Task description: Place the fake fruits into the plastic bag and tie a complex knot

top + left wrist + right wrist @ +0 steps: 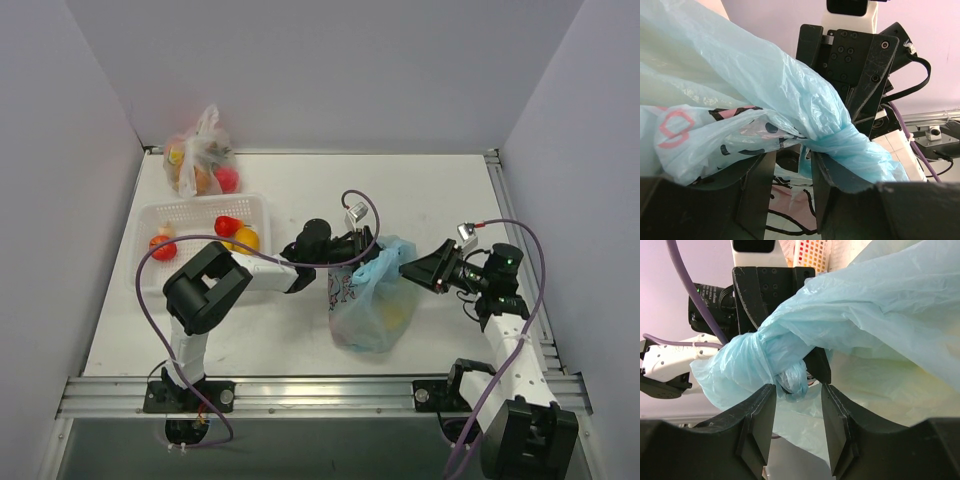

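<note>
Just toward 5 o'clock from table centre in the top view: a thin, crinkled, translucent light-blue plastic bag (365,300) with pink-and-black cartoon prints, slumped upright and bulging. Inside it, a dim yellow shape (396,314), softened by the film; nothing else in there clear enough to name. At the bag's 12 o'clock, handle plastic twisted into a tight, wrinkled light-blue knot (790,376) with a loose flared end.

Black hard-plastic left gripper (790,158) at the bag's top: jaws apart, twisted film draped across them and a thin strip hanging in the gap, not pinched. Matching black right gripper (799,390) at the bag's 2 o'clock: jaws likewise parted, the knot lying just past the tips, close against one and free of the other.

Underneath, a flat matte white table (290,335), edged at 6 o'clock by a ribbed aluminium rail (320,396); plain pale lilac-grey walls (320,70) on three sides. At 10 o'clock, a white perforated plastic basket (190,212) with glossy red and orange fake fruits (245,238). At 11 o'clock, a clear wrinkled bag with a white tied top (200,160), packed with orange and red fruit.

Bag mouth hidden behind both wrists from above; lettering cut off in the wrist views.
</note>
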Robot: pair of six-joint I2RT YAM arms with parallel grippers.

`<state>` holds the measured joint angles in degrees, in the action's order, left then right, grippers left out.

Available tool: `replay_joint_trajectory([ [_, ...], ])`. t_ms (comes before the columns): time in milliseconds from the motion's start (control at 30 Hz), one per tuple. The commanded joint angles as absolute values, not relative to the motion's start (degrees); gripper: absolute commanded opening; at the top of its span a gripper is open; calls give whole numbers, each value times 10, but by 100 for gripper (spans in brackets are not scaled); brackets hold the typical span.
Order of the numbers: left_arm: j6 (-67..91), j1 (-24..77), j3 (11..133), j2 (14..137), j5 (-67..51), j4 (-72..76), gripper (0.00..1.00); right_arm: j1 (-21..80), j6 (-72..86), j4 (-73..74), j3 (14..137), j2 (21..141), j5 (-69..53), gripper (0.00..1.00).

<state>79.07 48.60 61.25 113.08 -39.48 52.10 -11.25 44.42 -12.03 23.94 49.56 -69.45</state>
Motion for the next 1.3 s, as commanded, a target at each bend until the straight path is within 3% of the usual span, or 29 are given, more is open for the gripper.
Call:
replay_joint_trajectory([
  [0,787,484,630,1112,-393,549,45,-115,424,-108,261,497,-735,42],
  [233,790,486,637,1115,-395,552,41,-113,453,-176,237,499,-726,39],
  [400,790,485,631,1110,-395,555,38,-112,488,-230,221,505,-726,28],
  [733,788,482,620,1107,-397,562,36,-117,455,-193,232,495,-723,6],
  [767,787,481,618,1107,-398,563,37,-117,453,-190,236,493,-722,0],
  [1067,771,465,581,1093,-404,563,44,-124,376,-106,267,483,-722,0],
  [1267,776,468,595,1090,-410,580,28,-120,367,-86,270,485,-712,0],
])
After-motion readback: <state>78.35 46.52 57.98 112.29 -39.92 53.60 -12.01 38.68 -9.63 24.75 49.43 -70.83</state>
